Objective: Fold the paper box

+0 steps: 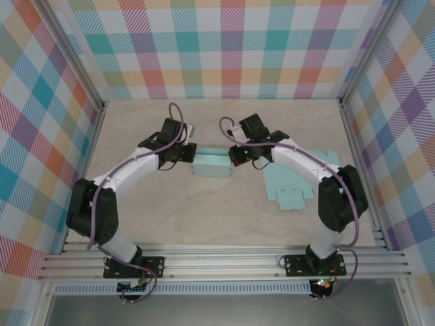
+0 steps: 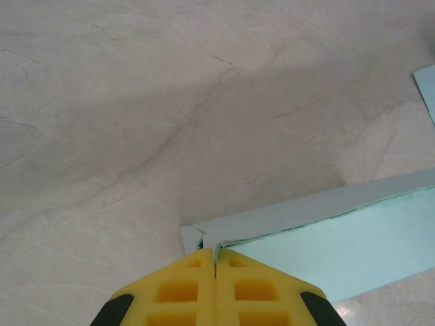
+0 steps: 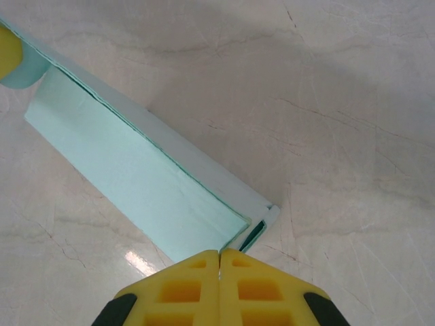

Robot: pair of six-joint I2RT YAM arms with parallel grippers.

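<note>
The paper box (image 1: 212, 165) is a light teal, partly folded long shape lying in the middle of the table. My left gripper (image 1: 192, 158) is at its left end. In the left wrist view the yellow fingers (image 2: 177, 292) are shut, with a thin end flap of the box (image 2: 326, 238) pinched at the left gripper's tips (image 2: 215, 252). My right gripper (image 1: 232, 157) is at the box's right end. Seen from the right wrist, the right gripper (image 3: 219, 255) is shut on the edge at the end corner of the box (image 3: 136, 170), whose end stands slightly open.
Flat teal box blanks (image 1: 299, 182) lie on the table to the right of the box, under the right arm. A corner of a blank (image 2: 427, 92) shows at the right edge of the left wrist view. Checked walls enclose the pale marbled table (image 1: 217, 224).
</note>
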